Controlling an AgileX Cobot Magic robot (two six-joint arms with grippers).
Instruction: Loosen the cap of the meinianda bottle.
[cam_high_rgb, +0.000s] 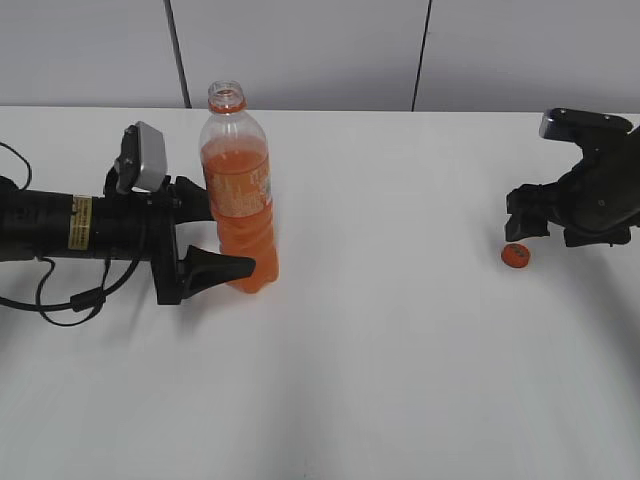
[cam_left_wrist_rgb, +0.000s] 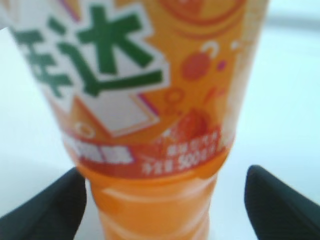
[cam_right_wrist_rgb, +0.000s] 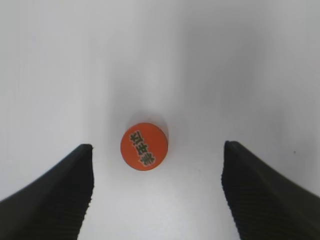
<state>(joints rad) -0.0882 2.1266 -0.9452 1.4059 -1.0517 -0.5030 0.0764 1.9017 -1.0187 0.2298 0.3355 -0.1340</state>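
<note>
The meinianda bottle (cam_high_rgb: 238, 200) stands upright on the white table, left of the middle, with its neck uncapped and only the orange neck ring on it. My left gripper (cam_high_rgb: 225, 238) is open, with a finger on each side of the bottle's lower body (cam_left_wrist_rgb: 150, 125). In the left wrist view (cam_left_wrist_rgb: 165, 200) a gap shows between the right finger and the bottle. The cap (cam_high_rgb: 516, 256) lies flat on the table at the right, apart from the bottle. My right gripper (cam_high_rgb: 532, 226) is open and empty just above it. In the right wrist view the cap (cam_right_wrist_rgb: 144, 146) lies between the spread fingers (cam_right_wrist_rgb: 157, 170).
The white table (cam_high_rgb: 400, 350) runs from the bottle to the cap. A grey panelled wall (cam_high_rgb: 300, 50) stands behind its far edge. A black cable (cam_high_rgb: 60, 300) loops under the left arm.
</note>
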